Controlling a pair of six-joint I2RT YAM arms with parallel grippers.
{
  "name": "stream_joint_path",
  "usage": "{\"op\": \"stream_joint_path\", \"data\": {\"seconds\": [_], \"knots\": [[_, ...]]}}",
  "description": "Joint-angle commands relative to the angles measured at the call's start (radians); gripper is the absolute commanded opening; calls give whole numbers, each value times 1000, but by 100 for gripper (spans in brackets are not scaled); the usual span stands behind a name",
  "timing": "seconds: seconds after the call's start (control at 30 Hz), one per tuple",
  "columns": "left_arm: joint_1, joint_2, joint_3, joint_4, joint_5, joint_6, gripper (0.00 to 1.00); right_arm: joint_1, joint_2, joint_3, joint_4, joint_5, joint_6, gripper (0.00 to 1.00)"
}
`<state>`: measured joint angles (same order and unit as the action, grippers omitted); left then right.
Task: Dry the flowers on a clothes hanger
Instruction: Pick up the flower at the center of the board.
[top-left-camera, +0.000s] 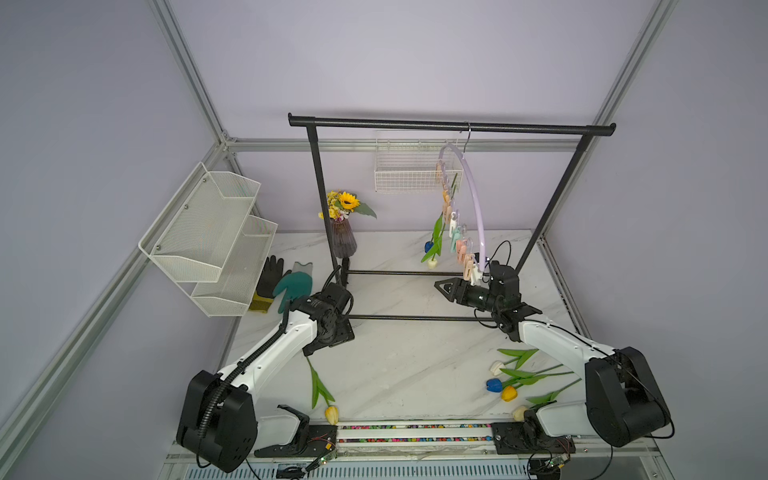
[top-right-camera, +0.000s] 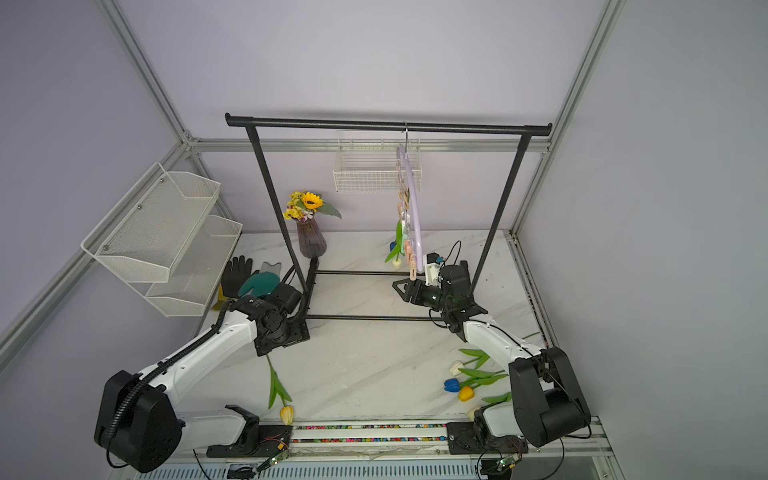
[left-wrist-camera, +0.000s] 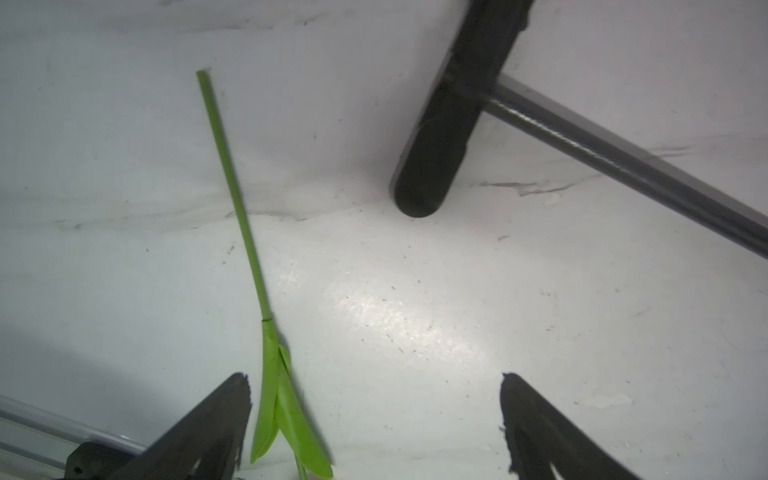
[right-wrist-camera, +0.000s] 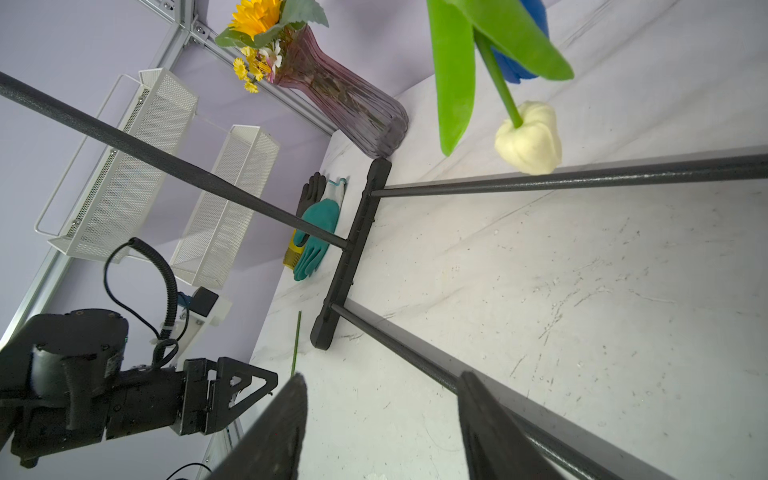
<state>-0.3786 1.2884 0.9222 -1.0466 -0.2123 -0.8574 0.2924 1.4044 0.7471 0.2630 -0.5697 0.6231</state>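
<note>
**Yellow tulip (top-left-camera: 331, 414) lies flat on the table (top-left-camera: 399, 365), and my left gripper (left-wrist-camera: 372, 376) hangs over its stem, fingers wide apart and empty.**

I read this as the pickup. I should shift sideways until the bare stem sits centred between the fingers, clear of the leaves, and only then close. The left wrist view shows the stem lying off-centre, just beside one finger. Both top views hide that under the arm, though they do show the head near the front rail (top-left-camera: 415, 428). The clothes hanger (top-left-camera: 476, 199) hangs on the garment rack (top-left-camera: 449, 124) with two pegged tulips (top-left-camera: 435, 239). My right gripper (right-wrist-camera: 381, 376) sits near its lowest peg, fingers parted, holding nothing.
</note>
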Motion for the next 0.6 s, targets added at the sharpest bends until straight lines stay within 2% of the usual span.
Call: {"op": "stream_joint_path", "data": {"seconds": [0.0, 0.2, 0.33, 0.53, 0.57], "knots": [[41, -50, -42, -23, -83, -122, 88, -3, 30, -3, 47, -18, 3, 60], [90, -69, -166, 35, -86, -187, 82, -4, 66, -4, 107, -24, 48, 59], [135, -48, -240, 103, -41, -192, 73, -4, 86, 9, 121, -14, 72, 59], [164, -49, -305, 185, -44, -187, 49, -3, 107, 16, 137, -5, 80, 59], [172, -49, -311, 195, -41, -187, 41, -3, 113, 18, 137, -6, 79, 59]]}}
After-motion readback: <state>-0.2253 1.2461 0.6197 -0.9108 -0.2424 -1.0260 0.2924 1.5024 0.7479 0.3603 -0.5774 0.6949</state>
